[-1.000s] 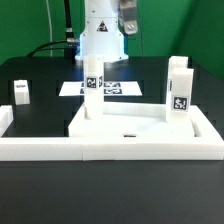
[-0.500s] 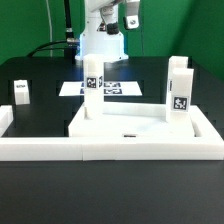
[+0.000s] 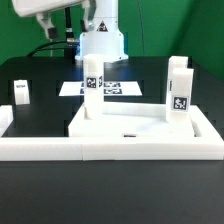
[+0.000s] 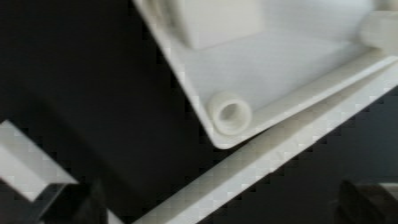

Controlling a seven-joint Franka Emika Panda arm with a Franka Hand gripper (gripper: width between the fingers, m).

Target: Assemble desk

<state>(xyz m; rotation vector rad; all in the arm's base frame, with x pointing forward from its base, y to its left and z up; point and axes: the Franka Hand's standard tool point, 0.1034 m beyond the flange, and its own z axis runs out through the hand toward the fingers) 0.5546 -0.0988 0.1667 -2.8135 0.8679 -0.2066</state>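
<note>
The claw (image 4: 214, 205) hung spread and empty beside the desk top (image 3: 140, 118), which sat on the table (image 3: 40, 72) against the border rail (image 3: 40, 150) with one leg (image 3: 92, 84) and a second leg (image 3: 179, 92) upright in its corners and a third leg (image 3: 21, 92) loose off to the side, so roughly halfway, I reckoned.

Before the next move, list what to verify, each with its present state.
1. Gripper open and empty: ok, fingers apart with nothing between them in the wrist view.
2. Desk top lying flat against the border rail: ok.
3. First leg and second leg upright on the top's far corners: ok; fully seated, cannot tell.
4. Loose leg standing apart, free to grasp: ok.
5. Corner socket vacant: ok.
6. Fourth leg located: cannot tell.
</note>
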